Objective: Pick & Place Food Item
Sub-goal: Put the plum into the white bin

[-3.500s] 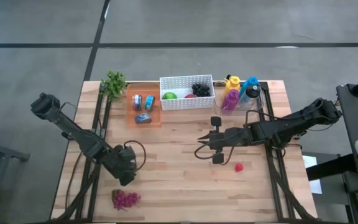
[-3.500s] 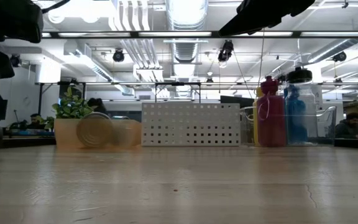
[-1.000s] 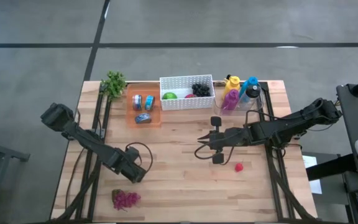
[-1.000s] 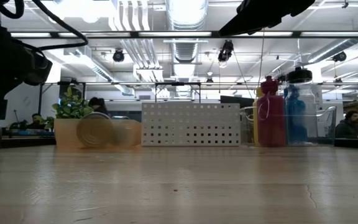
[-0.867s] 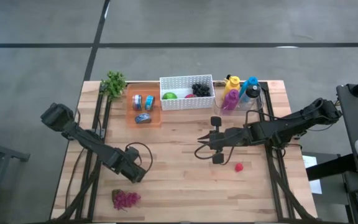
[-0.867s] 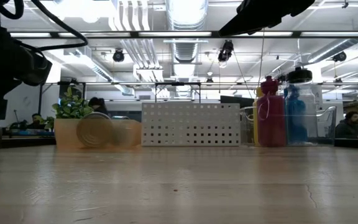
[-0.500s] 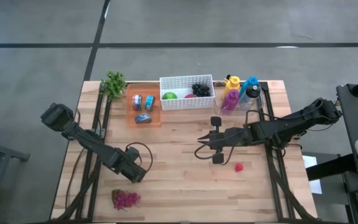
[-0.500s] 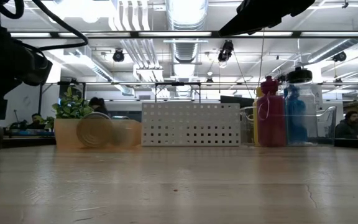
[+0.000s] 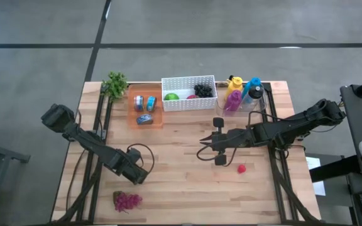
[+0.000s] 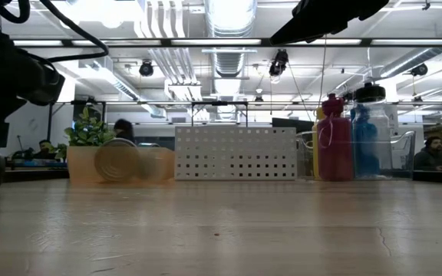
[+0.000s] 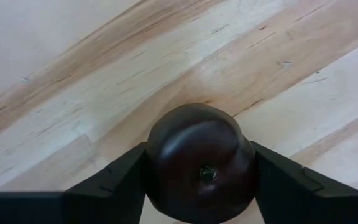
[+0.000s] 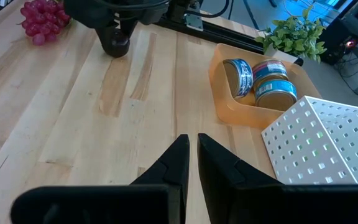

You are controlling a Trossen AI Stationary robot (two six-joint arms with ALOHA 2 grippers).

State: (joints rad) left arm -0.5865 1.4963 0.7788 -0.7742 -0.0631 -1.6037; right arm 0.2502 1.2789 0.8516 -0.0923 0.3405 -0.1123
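- One wooden counter (image 9: pixel 181 182), planked, both dark arms reaching over it.
- Left gripper (image 11: pixel 201 171) low at the counter's front-left, fingers (image 11: pixel 114 180) closing around both sides of a dark round fruit (image 11: pixel 201 158), not yet gripping it; fruit sitting on the wood.
- Same fruit (image 12: pixel 118 43) seen from the right wrist view, under the left arm's head, just beside the grape bunch.
- Right gripper (image 12: pixel 190 163) waiting near mid-counter, fingers closed, nothing between them.
- White perforated basket (image 9: pixel 188 93) at the back edge, holding a green fruit (image 9: pixel 171 96) and dark berries (image 9: pixel 203 90).
- Orange tray (image 9: pixel 146 108) touching the basket's left side, three tins (image 12: pixel 261 81) inside.
- Clear bin of bottles (image 9: pixel 244 94) right of the basket: yellow, blue, pink, black-capped.
- Small green plant (image 9: pixel 115 83) at the back-left corner.
- Purple-red grape bunch (image 9: pixel 126 201) near the front edge, just in front of the left gripper, apart from it.
- Small red berry (image 9: pixel 241 168) on bare wood, near the right gripper, not touched.
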